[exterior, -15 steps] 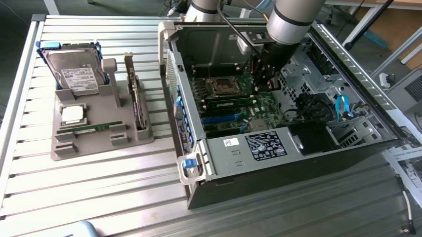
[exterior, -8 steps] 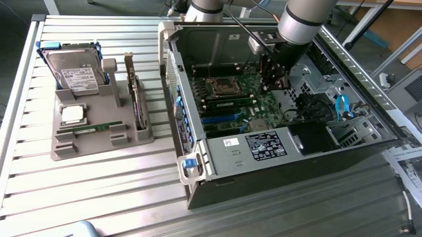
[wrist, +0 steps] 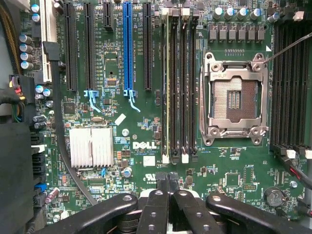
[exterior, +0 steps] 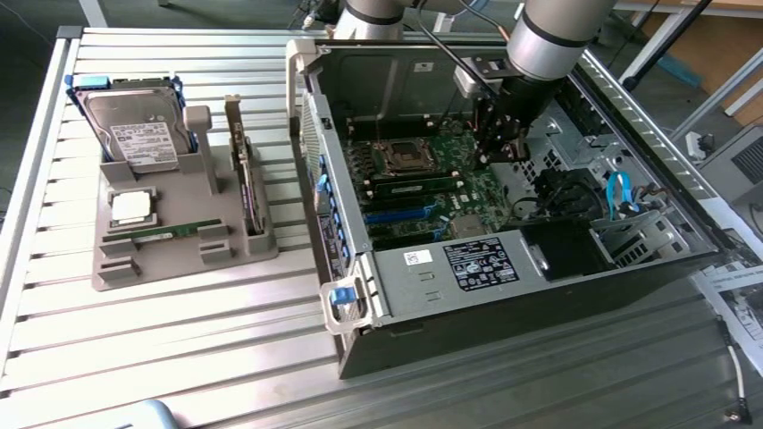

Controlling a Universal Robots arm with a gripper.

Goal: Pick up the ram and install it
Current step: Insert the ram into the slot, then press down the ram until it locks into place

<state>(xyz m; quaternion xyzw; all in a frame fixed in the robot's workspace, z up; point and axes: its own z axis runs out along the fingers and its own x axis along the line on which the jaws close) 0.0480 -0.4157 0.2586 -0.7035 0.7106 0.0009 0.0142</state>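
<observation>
A: Going from the exterior view's left, where is the ram?

B: It lies flat in a slot of the gray holder, just beside the silver processor chip, well apart from the arm.

A: And the gripper?

B: It hangs over the motherboard inside the open computer case. Its fingers are pressed together and they hold nothing.

A: Then how to do this step well?

B: I think the ram must be pinched on its long edges, kept straight. One stick sits already in the memory slots next to the empty processor socket.
</observation>
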